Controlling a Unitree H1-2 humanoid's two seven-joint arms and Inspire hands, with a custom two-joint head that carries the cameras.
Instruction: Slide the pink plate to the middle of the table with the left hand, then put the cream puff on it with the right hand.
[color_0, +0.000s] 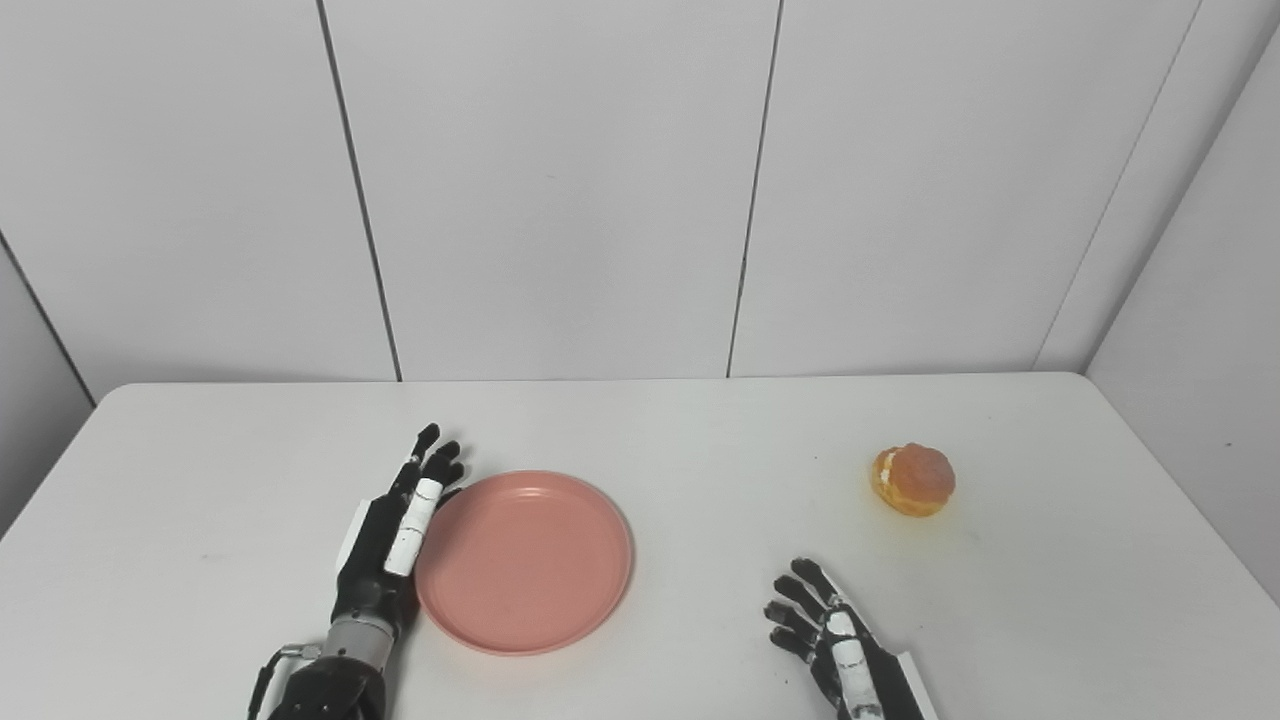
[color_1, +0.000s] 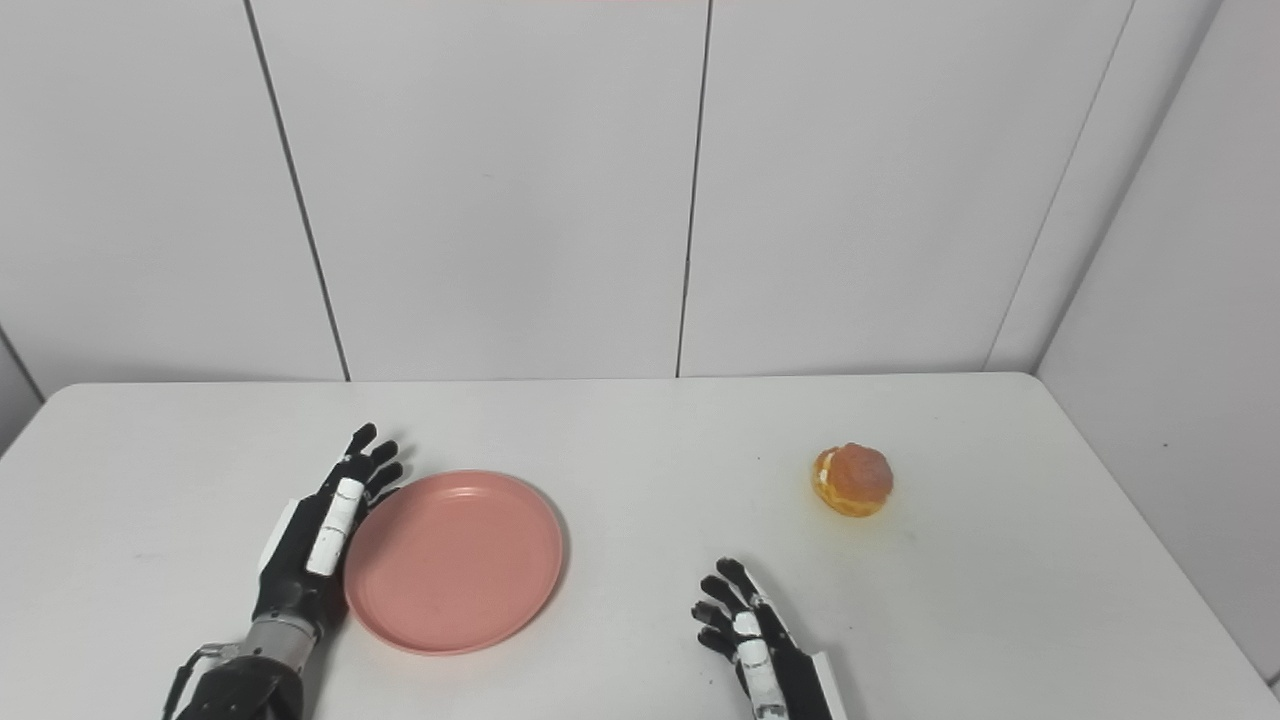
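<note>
Resting on the white table (color_0: 700, 430), the round, shallow pink plastic plate (color_0: 524, 562) lies a little toward nine o'clock of the table's middle. The left hand (color_0: 392, 540) stands on edge against the plate's nine o'clock rim, fingers straight and close together, gripping nothing. At about three o'clock of the plate, well apart from it, sits the golden-brown cream puff (color_0: 913, 480) with its pale filling showing. The right hand (color_0: 835, 640) waits between three and four o'clock of the plate, fingers spread apart and empty, near the puff but not touching it.
</note>
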